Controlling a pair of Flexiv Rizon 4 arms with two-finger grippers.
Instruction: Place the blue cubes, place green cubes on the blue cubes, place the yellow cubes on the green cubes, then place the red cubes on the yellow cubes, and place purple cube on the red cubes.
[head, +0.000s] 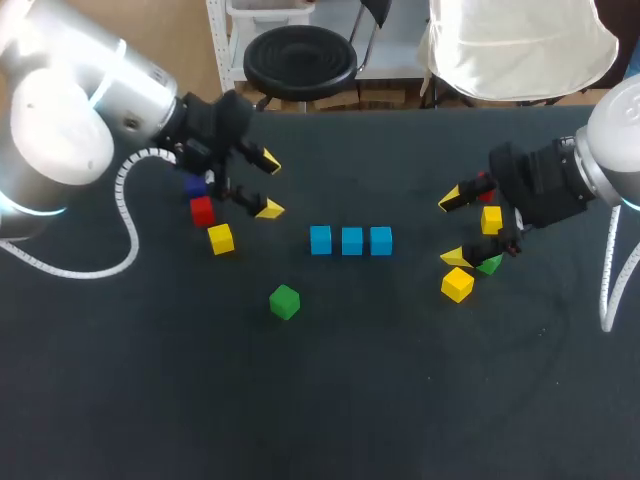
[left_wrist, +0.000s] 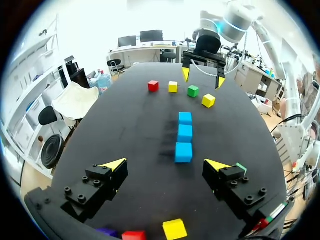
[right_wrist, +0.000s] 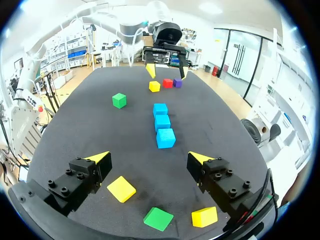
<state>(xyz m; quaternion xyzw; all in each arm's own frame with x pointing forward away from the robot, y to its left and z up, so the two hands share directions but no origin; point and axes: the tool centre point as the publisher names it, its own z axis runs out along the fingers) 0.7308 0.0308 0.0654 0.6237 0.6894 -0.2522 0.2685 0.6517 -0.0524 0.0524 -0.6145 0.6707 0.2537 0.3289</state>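
since the three blue cubes already sit in a close row at the middle of the surface, the green layer looks next, and it turns on which green cube suits which arm. the right tool, fingers spread wide and holding nothing, hangs with one green cube just behind its fingertips, under the wrist — it would likely have to draw back before closing. the other green cube lies alone on the robot's side of the row, nearer the left tool — also open and empty.
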